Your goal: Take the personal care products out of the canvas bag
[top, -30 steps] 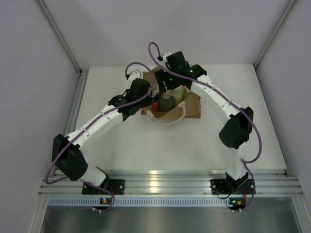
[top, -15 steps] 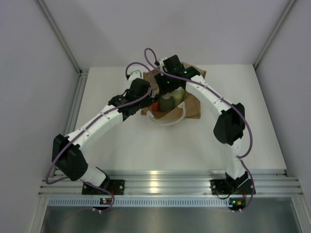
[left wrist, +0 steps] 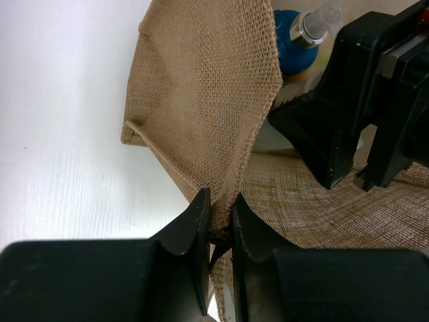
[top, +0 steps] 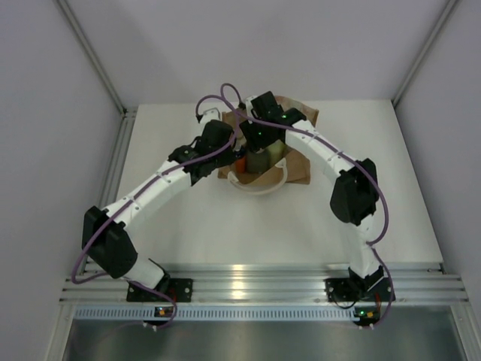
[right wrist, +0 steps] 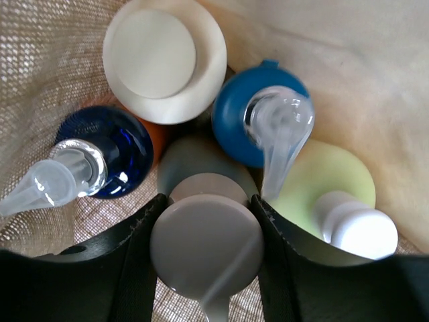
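The canvas bag (top: 297, 167) stands at the back middle of the table, open at the top. My left gripper (left wrist: 221, 227) is shut on the bag's woven rim seam (left wrist: 228, 174) at its left side. My right gripper (right wrist: 206, 249) is down inside the bag, its fingers (right wrist: 137, 235) pressed on both sides of the grey-green bottle's pump cap (right wrist: 204, 258). Around it stand a cream-capped bottle (right wrist: 164, 57), a dark-blue-capped orange bottle (right wrist: 100, 157), a blue-capped bottle (right wrist: 251, 117) and a yellow-green bottle (right wrist: 328, 178). From above the grey-green bottle (top: 258, 159) shows under the right wrist.
The bag's white looped handle (top: 259, 186) hangs from the bag's front rim. My right gripper's black fingers (left wrist: 335, 127) show close to the left gripper in the left wrist view. White walls and metal frame posts enclose the table.
My right wrist has moved lower into the bag, and its elbow has swung left. My left arm has stayed on the bag's rim.
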`<state>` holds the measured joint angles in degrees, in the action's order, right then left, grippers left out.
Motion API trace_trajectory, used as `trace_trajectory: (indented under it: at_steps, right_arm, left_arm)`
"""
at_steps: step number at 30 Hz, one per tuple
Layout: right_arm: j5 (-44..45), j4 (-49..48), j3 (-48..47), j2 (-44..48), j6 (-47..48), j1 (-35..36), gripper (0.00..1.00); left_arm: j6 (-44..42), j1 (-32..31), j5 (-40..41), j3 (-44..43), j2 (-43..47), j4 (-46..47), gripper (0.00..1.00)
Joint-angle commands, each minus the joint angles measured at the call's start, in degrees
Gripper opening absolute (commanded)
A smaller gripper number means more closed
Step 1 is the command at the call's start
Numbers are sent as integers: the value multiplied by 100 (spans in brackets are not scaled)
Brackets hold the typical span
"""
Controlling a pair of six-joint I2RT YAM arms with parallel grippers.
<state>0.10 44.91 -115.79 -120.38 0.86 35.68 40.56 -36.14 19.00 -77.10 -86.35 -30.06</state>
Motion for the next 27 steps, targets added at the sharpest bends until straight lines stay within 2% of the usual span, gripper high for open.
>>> trace_trajectory:
  at_steps: [1, 2, 8, 9, 27]
  right_arm:
    - [104, -333, -40, 278, 37, 71, 35]
    - [87, -403, -32, 313, 11, 71, 16]
    - [25, -799, -5, 866, -42, 71, 7]
    - [17, -808, -57, 963, -42, 71, 0]
    - [25, -545, -681, 2641, -147, 9, 0]
  left_arm:
    - [-83, -16, -266, 55, -242, -711, 0]
    - [-83, -16, -240, 55, -208, -711, 0]
    - [-127, -16, -248, 55, -146, -711, 0]
    - [-127, -16, -248, 55, -146, -720, 0]
    - [-180, -16, -222, 90, -181, -720, 0]
